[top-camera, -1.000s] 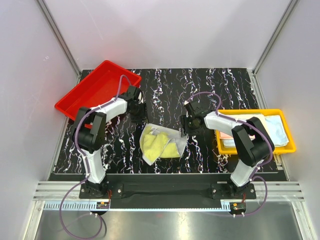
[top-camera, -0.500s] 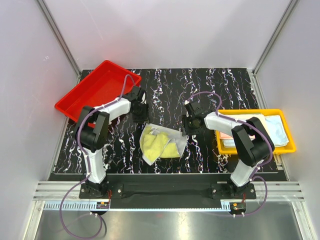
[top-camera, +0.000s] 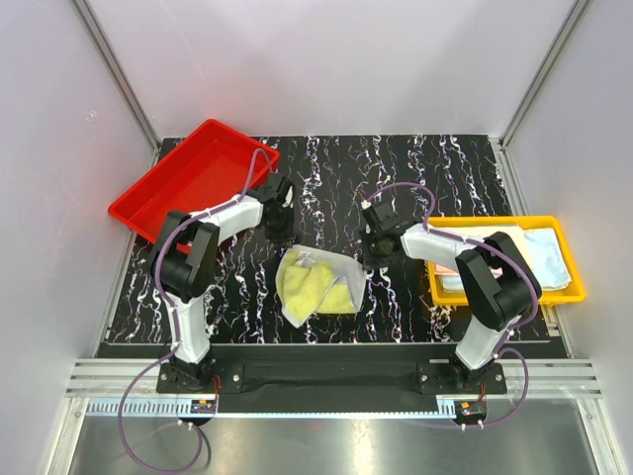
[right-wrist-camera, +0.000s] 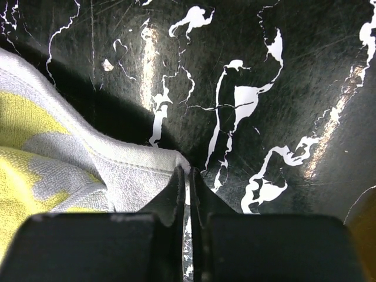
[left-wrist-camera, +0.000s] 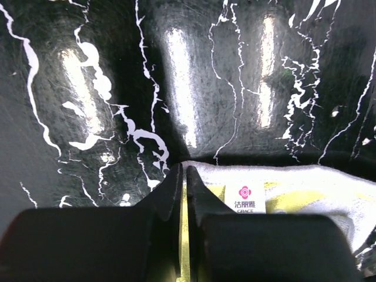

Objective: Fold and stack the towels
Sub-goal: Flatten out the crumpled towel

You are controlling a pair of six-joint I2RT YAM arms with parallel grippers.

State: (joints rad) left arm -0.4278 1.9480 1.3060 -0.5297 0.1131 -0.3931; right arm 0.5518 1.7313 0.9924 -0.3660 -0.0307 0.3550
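The left gripper [left-wrist-camera: 183, 168] is clamped on the yellow towel's [top-camera: 315, 287] edge. The right gripper [right-wrist-camera: 187, 171] is clamped on its corner.

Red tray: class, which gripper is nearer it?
Left. The left gripper, jaws shut on the yellow towel's left corner, sits just right of the red tray; the right gripper holds its opposite corner, farther right.

Left gripper [top-camera: 281, 226] reaches toward 1 o'clock, right gripper [top-camera: 373, 249] toward 11 o'clock, both with jaws pressed closed.
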